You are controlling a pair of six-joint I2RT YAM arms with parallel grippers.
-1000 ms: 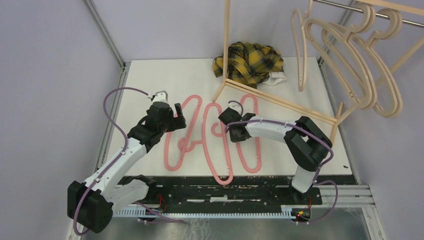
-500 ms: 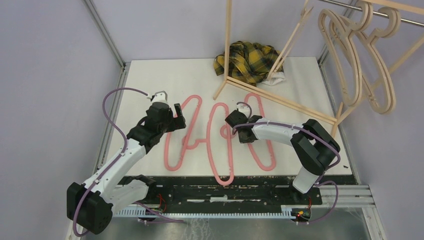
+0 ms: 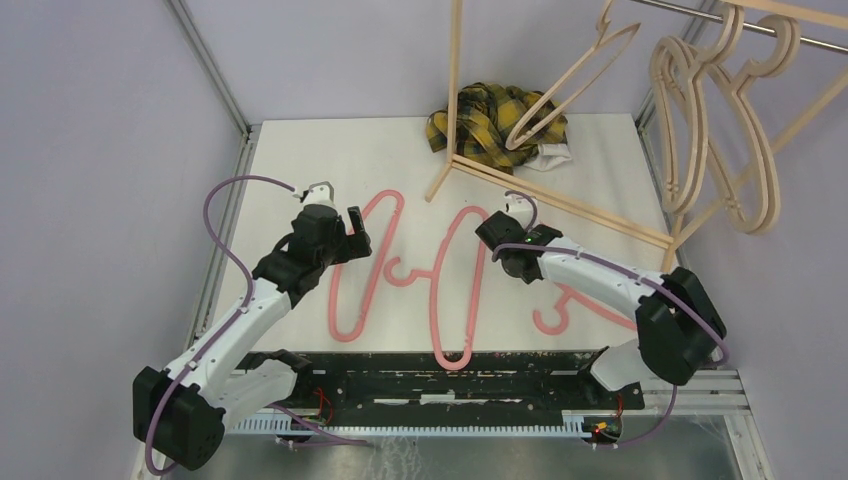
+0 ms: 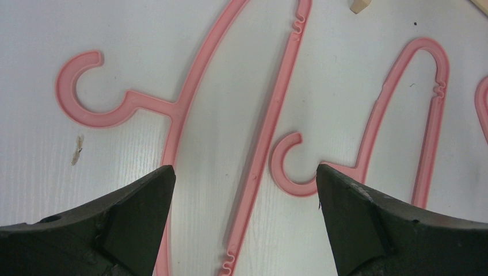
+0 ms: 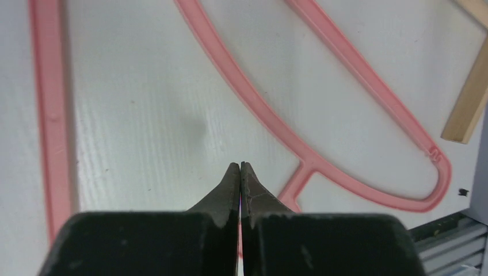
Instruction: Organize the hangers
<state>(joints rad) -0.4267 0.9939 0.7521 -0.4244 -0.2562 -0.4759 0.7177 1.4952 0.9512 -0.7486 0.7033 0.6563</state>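
Observation:
Three pink hangers lie flat on the white table. My left gripper (image 3: 348, 235) (image 4: 244, 172) is open and hovers over the left pink hanger (image 3: 352, 290) (image 4: 266, 144), with its bar between the fingers. The middle pink hanger (image 3: 450, 300) (image 4: 429, 149) lies beside it. My right gripper (image 3: 515, 262) (image 5: 240, 165) is shut, its tips in the air beside the right pink hanger (image 5: 308, 164), which is mostly hidden under my arm in the top view (image 3: 552, 324). Tan hangers (image 3: 778, 60) hang on the rail at top right. One tan hanger (image 3: 560, 88) swings apart from them.
The wooden rack frame (image 3: 455, 80) stands at the back, its base bar (image 3: 560, 205) running diagonally just beyond my right gripper. A yellow-black plaid cloth (image 3: 490, 120) lies bunched behind it. The table's near edge meets the black arm mount.
My right gripper moved right and back, and the right pink hanger slid and turned with it. The tan hangers swung left on the rail, one swinging free. The left arm stayed still.

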